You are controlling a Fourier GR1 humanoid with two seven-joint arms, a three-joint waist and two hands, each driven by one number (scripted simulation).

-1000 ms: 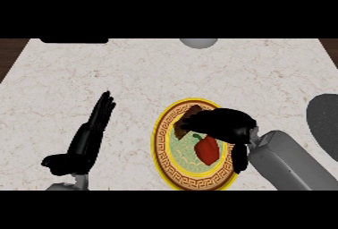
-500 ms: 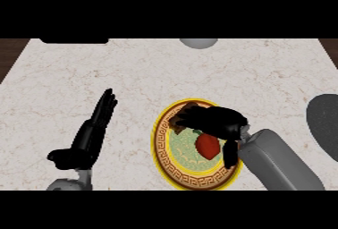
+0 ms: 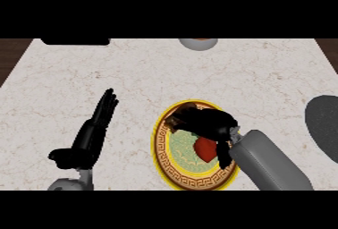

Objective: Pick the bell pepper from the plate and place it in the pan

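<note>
Two black hands show over the pale marble desk [image 3: 165,71]. Right hand [image 3: 208,123] curls its fingers above the red bell pepper [image 3: 206,149], which lies on the round yellow-rimmed plate [image 3: 160,150]; whether they grip it is unclear. Left hand [image 3: 89,136] rests open, fingers straight. Dark grey pan [image 3: 323,125] sits at the right edge.
</note>
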